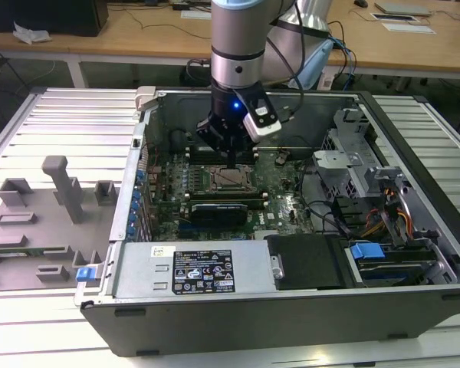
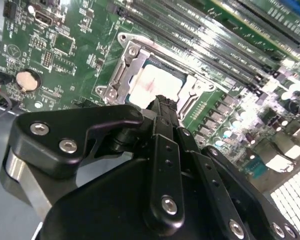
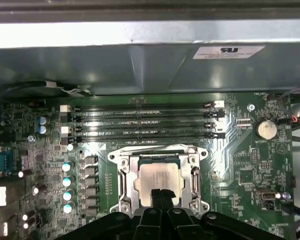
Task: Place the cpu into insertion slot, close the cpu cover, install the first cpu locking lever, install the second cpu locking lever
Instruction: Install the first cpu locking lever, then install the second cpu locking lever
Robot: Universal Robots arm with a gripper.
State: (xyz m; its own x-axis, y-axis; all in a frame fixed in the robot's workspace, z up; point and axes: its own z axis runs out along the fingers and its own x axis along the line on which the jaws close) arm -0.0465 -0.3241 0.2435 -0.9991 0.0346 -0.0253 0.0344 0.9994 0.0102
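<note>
Your gripper (image 1: 231, 162) hangs straight down inside the open computer case (image 1: 414, 192), directly above the socket on the motherboard (image 1: 284, 195). In both wrist views the two black fingers (image 3: 161, 196) stand pressed together with no gap between them and nothing held.

The chip (image 3: 158, 176) lies flat in the socket, its dull silver top facing up; you can also see it in the second wrist view (image 2: 152, 82) and, small, in the exterior view (image 1: 231, 179). The cover (image 3: 126, 172), a silvery frame, appears to lie down around the chip, its window leaving the chip's top bare.

The relation to note: the closed fingertips sit over about the middle of the chip, so the chip lies beneath the tips. Whether they touch it you cannot tell. The socket's sides run parallel to the memory slots (image 3: 140, 122), which lie on both sides of the socket.

Whether the levers beside the frame are latched cannot be made out.
</note>
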